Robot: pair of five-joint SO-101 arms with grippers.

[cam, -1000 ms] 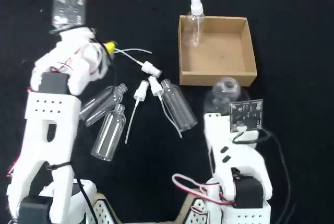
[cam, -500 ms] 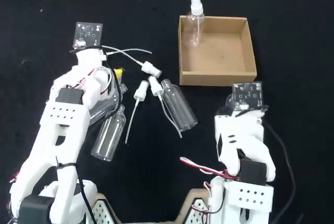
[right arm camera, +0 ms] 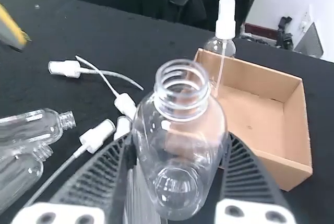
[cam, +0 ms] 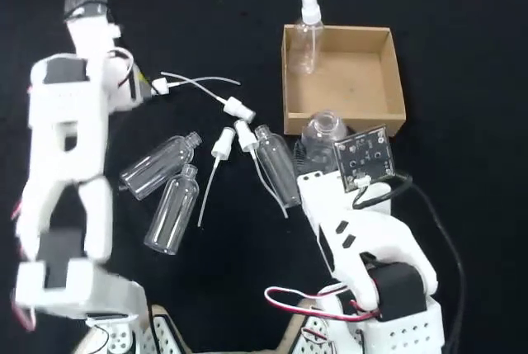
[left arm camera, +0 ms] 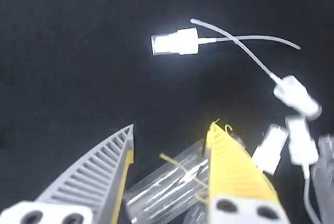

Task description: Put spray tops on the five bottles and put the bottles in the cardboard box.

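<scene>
My right gripper [right arm camera: 180, 139] is shut on an open-necked clear bottle [right arm camera: 179, 130], held upright just in front of the cardboard box [cam: 388, 82] and seen from above as the held bottle [cam: 323, 128]. In the box's far left corner stands a bottle with a spray top [cam: 308, 34]. My left gripper [left arm camera: 172, 126] hangs open above the table near a loose spray top [left arm camera: 175, 44] with a long tube. Three uncapped bottles lie flat: one bottle [cam: 161, 164], a second [cam: 173, 210] and a third [cam: 279, 166]. Three more spray tops [cam: 239, 109] lie between them.
The black table [cam: 462, 57] extends to the right of the box. The left arm [cam: 62, 123] stands tall along the table's left side. The right arm's base [cam: 388, 288] and its cables occupy the near right.
The left arm moved off the lying bottles and swung to the far left, by the tubed spray top. The right gripper carried its bottle left along the box's front edge.
</scene>
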